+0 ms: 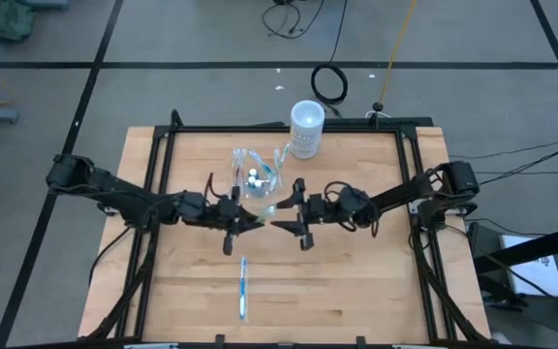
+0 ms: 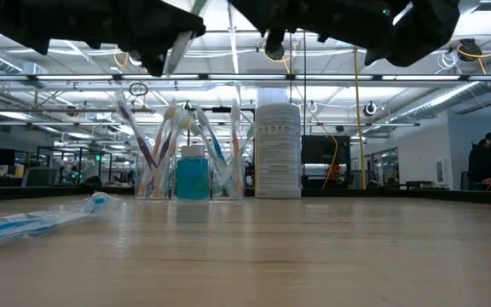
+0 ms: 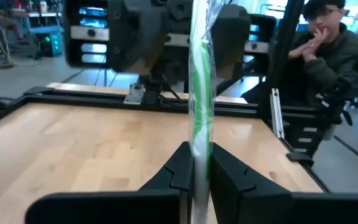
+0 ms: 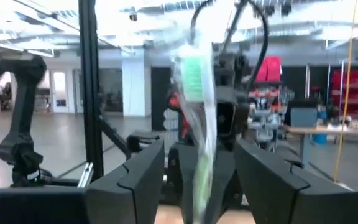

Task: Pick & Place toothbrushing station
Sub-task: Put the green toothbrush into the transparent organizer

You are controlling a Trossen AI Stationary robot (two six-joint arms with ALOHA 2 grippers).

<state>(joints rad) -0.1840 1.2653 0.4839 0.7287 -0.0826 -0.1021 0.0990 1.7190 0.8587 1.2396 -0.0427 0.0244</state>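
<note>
Now the left gripper (image 3: 194, 177) pinches a wrapped green toothbrush (image 3: 201, 93) upright; the right gripper (image 4: 197, 168), fingers spread, faces it, tray (image 1: 258, 179) just beyond.

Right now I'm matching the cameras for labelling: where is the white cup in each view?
High view: cup at the middle of the table's far edge.
Low view: cup near centre, upright at the back.
Left wrist view: not in it.
Right wrist view: not in it.
Shared landmark: the station, just left of the cup in both.
</note>
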